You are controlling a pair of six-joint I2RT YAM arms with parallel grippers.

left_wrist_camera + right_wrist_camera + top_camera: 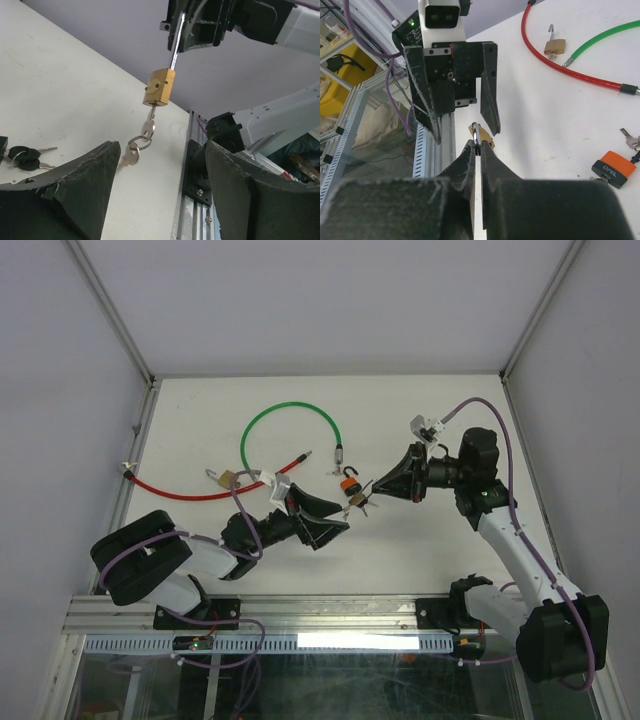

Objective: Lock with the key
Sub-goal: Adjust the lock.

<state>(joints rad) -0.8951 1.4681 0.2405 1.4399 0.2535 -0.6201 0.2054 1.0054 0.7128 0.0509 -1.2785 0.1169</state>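
Note:
A small brass padlock point(159, 88) hangs in the air by its steel shackle point(476, 133), and my right gripper point(479, 147) is shut on that shackle. A key point(150, 119) sits in the lock's underside, with a ring point(140, 142) and a second key point(129, 157) dangling from it. My left gripper point(162, 165) is open just below and in front of the keys, with nothing between its fingers point(75, 185). From above, the padlock point(357, 502) hangs between the right gripper point(372, 490) and the left gripper point(342, 520).
An orange padlock point(348, 480) with keys lies just behind the held lock. A second brass padlock point(230, 478) rests on a red cable point(170, 492), beside a green cable loop point(290, 420). Black-headed keys point(25, 152) lie on the table. The metal rail point(300, 615) runs along the near edge.

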